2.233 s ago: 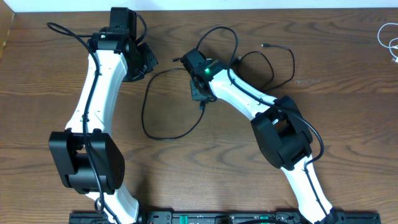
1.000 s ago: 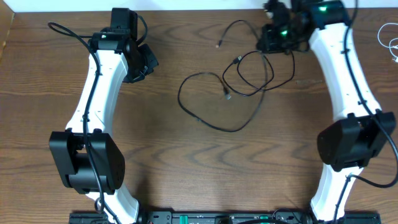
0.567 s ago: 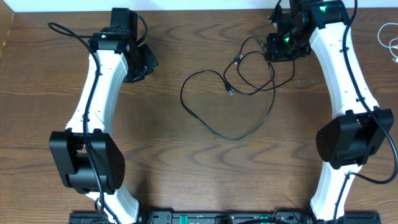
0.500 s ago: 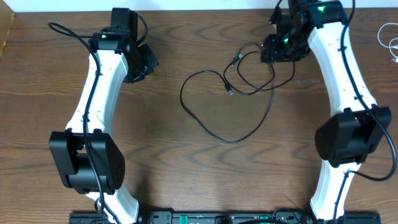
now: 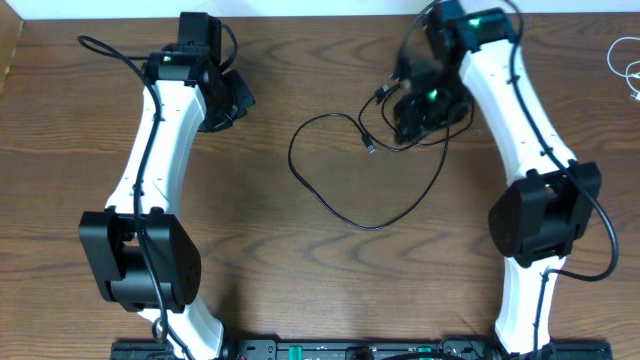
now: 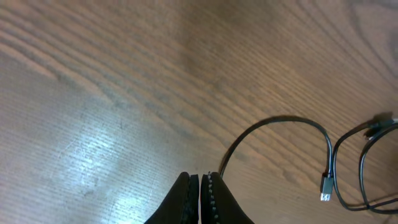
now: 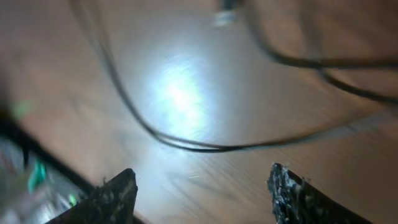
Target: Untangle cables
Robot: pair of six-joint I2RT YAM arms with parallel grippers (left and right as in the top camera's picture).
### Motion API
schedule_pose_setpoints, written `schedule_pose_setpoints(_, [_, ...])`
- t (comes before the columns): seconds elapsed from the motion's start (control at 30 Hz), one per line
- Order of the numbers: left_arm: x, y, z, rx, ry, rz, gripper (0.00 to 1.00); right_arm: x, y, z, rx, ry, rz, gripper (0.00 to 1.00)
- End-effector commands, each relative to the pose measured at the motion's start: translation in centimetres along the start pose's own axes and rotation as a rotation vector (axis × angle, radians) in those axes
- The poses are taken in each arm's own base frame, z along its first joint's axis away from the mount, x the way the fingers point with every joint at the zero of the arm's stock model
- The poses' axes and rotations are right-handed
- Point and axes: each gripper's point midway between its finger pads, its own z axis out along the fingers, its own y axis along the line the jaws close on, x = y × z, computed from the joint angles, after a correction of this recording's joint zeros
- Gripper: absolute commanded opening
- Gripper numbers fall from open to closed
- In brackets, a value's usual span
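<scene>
Overhead first: the black cables (image 5: 372, 228) lie across the middle of the table (image 5: 300, 290), one wide loop sagging toward the lower centre and tighter overlapping loops packed at the upper right. The right claw (image 5: 415, 112) hangs directly over those tight loops. The left claw (image 5: 228, 100) sits upper left, well apart from any cord. A white cable (image 5: 625, 62) shows at the far right edge, cut off by the frame, so I cannot tell how much of it lies beyond.

Left wrist view: the left claw (image 6: 200, 185) has its jaws pressed together with nothing between them. A black cable (image 6: 280, 119) arcs across the right half of the frame and ends in a plug end (image 6: 324, 188) at the lower right. Its other run drops behind the fingertips, hidden from me.

Right wrist view: the right claw (image 7: 205, 186) stands wide apart and empty, with a black cord (image 7: 205, 148) crossing the wood just ahead of the gap. This frame is badly blurred and a glare patch washes out the centre — I cannot count strands there.

My worry: closing here could pinch two overlapping cords at once, and a pull would then tighten the knot or drag the whole bundle — the crossings are hidden under the arm.
</scene>
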Motion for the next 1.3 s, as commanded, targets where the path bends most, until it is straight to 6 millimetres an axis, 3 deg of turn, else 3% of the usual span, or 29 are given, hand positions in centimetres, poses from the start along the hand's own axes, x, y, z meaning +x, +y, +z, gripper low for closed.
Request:
schedule_pose_setpoints(0.0, [-0.6,-0.6,-0.5,0.065,0.007,0.048,0.09,1.0,3.3,2.7,-0.117,0.06,-0.308,0.65])
schedule_pose_setpoints(0.1, [0.2,-1.9,-0.8,0.174,0.062,0.124,0.09,1.3,3.5,5.0,-0.122,0.079,-0.314,0.6])
schedule_pose_setpoints(0.23, [2.7,-2.9,-0.9,0.223,0.149,0.2,0.09,0.1,1.7,6.9,-0.094,0.03,-0.15,0.61])
schedule_pose_setpoints(0.4, [7.5,-3.4,0.7,0.182,0.274,0.244,0.09,-1.4,-2.0,6.2,-0.046,-0.063,0.08,0.61])
schedule_pose_setpoints(0.43, [8.8,-2.5,2.0,0.106,0.292,0.196,0.1,-1.6,-2.9,5.8,-0.044,-0.084,0.116,0.62])
schedule_pose_setpoints(0.53, [10.0,-1.1,4.1,-0.004,0.274,0.093,0.13,-1.6,-3.7,5.6,-0.044,-0.094,0.138,0.63])
schedule_pose_setpoints(0.77, [10.9,-1.5,7.3,0.004,0.232,-0.141,0.14,-2.0,-3.0,5.8,-0.041,-0.102,0.115,0.64])
schedule_pose_setpoints(1.17, [12.9,-1.1,9.8,-0.028,0.196,-0.255,0.17,-2.4,-1.5,6.3,-0.042,-0.093,0.077,0.66])
schedule_pose_setpoints(1.2, [13.0,-1.3,10.0,-0.023,0.194,-0.257,0.25,-2.4,-1.4,6.3,-0.042,-0.092,0.076,0.66])
schedule_pose_setpoints(1.27, [13.2,-1.5,10.3,-0.012,0.187,-0.252,0.3,-2.4,-1.3,6.4,-0.043,-0.091,0.072,0.67])
